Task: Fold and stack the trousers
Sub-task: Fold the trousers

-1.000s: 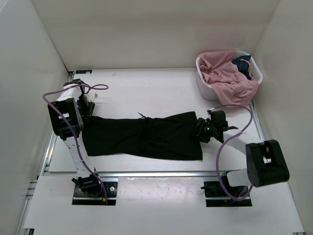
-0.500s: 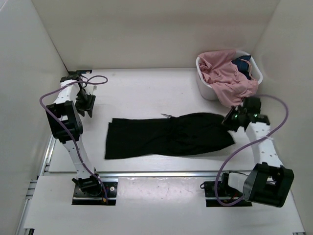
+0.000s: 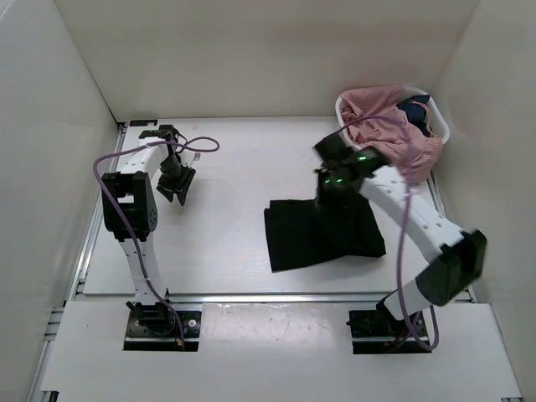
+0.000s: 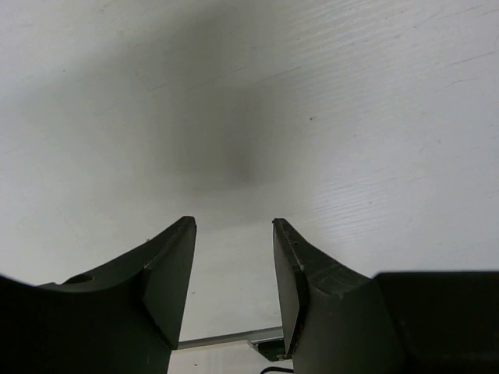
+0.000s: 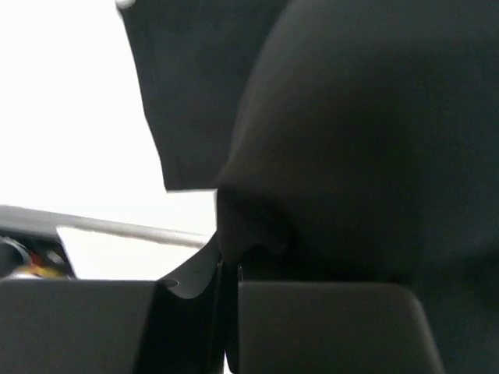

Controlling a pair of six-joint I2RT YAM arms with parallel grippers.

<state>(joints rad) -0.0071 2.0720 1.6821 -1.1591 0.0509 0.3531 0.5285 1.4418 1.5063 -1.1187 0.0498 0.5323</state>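
The black trousers (image 3: 322, 236) lie bunched right of the table's middle, their right part lifted and drawn over the rest. My right gripper (image 3: 328, 186) hangs above their back edge, shut on a pinch of the black cloth. In the right wrist view the trousers (image 5: 351, 117) fill most of the picture and the right gripper (image 5: 230, 257) has its jaws pressed together on a fold. My left gripper (image 3: 177, 186) hovers over bare table at the left, well apart from the trousers. The left wrist view shows the left gripper (image 4: 234, 226) open with nothing between its fingers.
A white basket (image 3: 352, 152) stands at the back right, with a pink garment (image 3: 389, 127) spilling over its front and a dark blue garment (image 3: 416, 109) inside. White walls close in the left, back and right. A metal rail (image 3: 251, 295) runs along the table's near edge.
The right gripper closed on the trousers' right end and carried it up and leftward, shortening the cloth. The left gripper let go of the left end and moved right.
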